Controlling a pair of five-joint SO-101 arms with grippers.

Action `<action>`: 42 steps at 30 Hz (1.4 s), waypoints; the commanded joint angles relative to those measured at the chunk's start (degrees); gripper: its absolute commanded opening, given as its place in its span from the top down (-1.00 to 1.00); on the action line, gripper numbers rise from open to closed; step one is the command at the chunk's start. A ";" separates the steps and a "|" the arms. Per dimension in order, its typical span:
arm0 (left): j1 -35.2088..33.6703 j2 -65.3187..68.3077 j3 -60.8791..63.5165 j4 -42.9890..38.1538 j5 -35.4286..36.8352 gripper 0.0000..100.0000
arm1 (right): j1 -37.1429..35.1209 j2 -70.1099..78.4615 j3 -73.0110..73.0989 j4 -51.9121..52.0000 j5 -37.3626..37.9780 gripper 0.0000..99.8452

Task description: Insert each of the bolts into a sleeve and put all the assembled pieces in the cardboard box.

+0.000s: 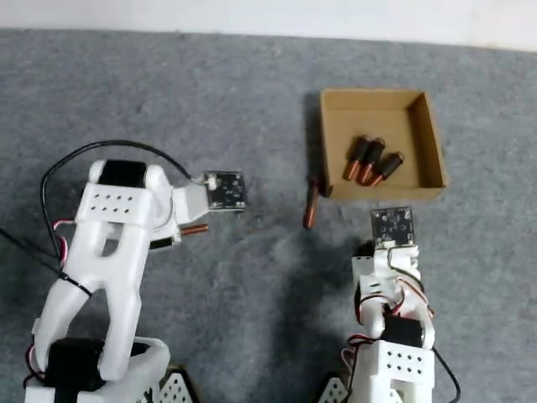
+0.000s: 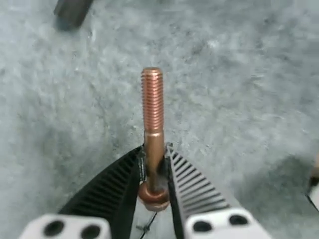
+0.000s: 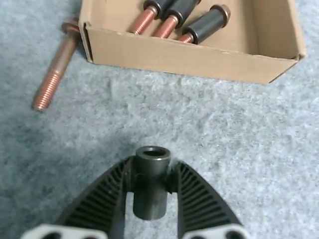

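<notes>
We see the left gripper [image 2: 155, 152] closed tight on a copper bolt [image 2: 152, 104], pinching the shank just above the head, with the threaded end pointing out over the grey mat [image 1: 252, 294]. The right gripper [image 3: 152, 167] is clamped around a black sleeve [image 3: 149, 196], its open bore showing, near the cardboard box [image 3: 189, 57]. Three assembled pieces [image 1: 369, 161] lie inside the box, and a second bolt [image 3: 54, 69] lies on the mat just beside its outer wall.

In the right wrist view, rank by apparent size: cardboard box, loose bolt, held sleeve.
1. Cardboard box, largest.
2. Loose bolt and sleeve: unranked; bolt looks longer, sleeve thicker, and the sleeve is nearest the camera.
</notes>
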 commanded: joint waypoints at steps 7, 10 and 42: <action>-0.75 -2.15 12.53 -15.74 -0.70 0.97 | 0.31 -0.66 7.43 -1.19 0.35 0.99; -0.75 -2.15 15.08 -17.76 -0.44 0.78 | 0.31 -0.66 7.43 -1.19 0.35 0.99; -0.13 -2.42 8.40 -2.55 101.36 0.63 | 0.22 -0.66 7.34 -1.19 0.44 0.99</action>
